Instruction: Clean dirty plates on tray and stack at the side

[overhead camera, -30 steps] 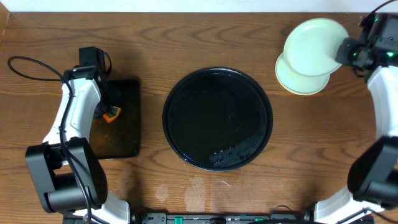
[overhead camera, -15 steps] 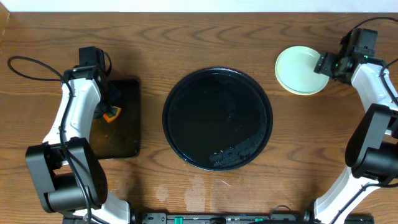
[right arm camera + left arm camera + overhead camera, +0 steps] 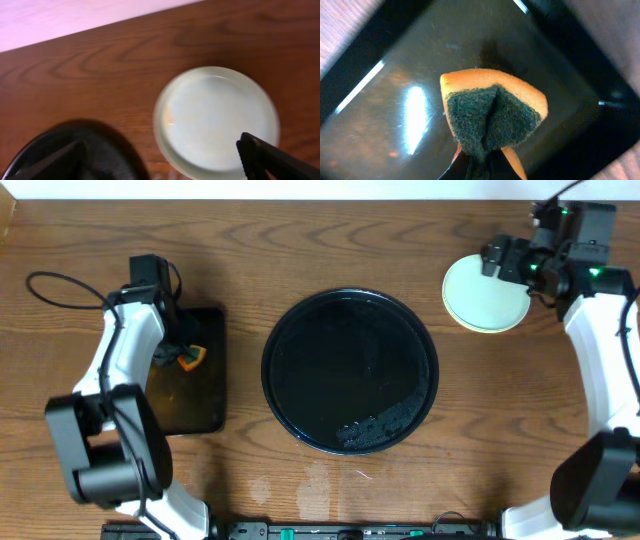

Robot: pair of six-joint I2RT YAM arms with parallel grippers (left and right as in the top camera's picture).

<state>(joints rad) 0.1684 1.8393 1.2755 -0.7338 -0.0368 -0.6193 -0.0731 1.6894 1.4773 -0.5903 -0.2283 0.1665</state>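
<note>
The plates (image 3: 485, 292) sit stacked on the wood tabletop right of the tray, a pale mint one on top with a pale yellow rim showing under it. In the right wrist view the stack of plates (image 3: 217, 117) has a faint orange speck by its left inner edge. My right gripper (image 3: 503, 260) hovers over the stack's far right edge, open and holding nothing; two dark fingers show. The round black tray (image 3: 350, 370) holds no plates. My left gripper (image 3: 185, 358) is shut on an orange sponge with a green pad (image 3: 492, 117).
A smaller rectangular black tray (image 3: 190, 395) lies at the left under the sponge, its glossy floor (image 3: 395, 115) catching the light. A black cable (image 3: 60, 280) loops out from the left arm. The table's back edge runs close behind the plates.
The right gripper lowered the mint plate onto the stack, let it go, opened and pulled back. The left arm with the sponge barely shifted.
</note>
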